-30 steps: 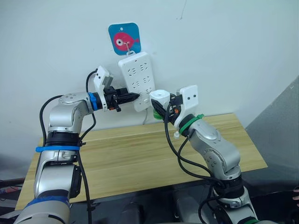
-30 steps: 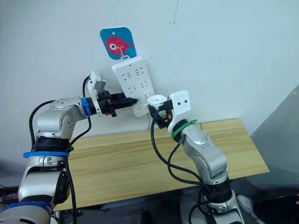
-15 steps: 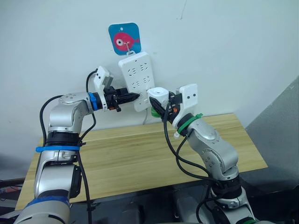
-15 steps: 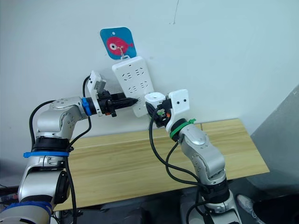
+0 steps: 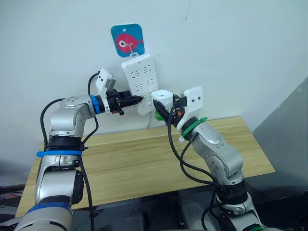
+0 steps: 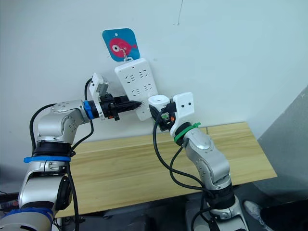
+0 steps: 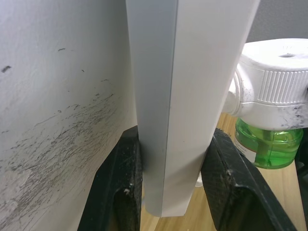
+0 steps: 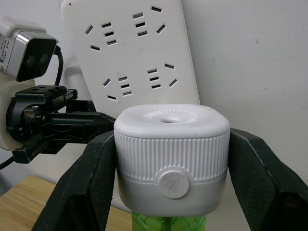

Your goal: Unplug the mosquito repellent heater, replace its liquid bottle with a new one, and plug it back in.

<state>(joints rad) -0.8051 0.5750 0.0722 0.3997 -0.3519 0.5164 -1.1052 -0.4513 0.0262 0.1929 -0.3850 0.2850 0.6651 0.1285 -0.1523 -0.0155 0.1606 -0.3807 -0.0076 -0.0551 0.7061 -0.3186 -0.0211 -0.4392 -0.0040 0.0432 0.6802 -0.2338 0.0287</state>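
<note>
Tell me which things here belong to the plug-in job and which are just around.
Part of the job:
- mosquito repellent heater, clamped in the right gripper
- green liquid bottle under it
- power strip, pinched at its edge by the left gripper

Just around:
- fish wall hook
- wooden table

Robot test corner in lab or workshop room, staged rather than lived-in. Plain white wall (image 5: 240, 57), scuffed and scratched at close range in left wrist view. Bare light-wood table (image 5: 130, 163) pushed against wall. White multi-socket power strip (image 5: 140, 83) hangs tilted from hook on blue fish-picture plaque (image 5: 127, 40), not fixed as household outlet. Dark floor below table; grey panel (image 5: 288, 120) at right edge. Loose black cables at floor, lower left.
</note>
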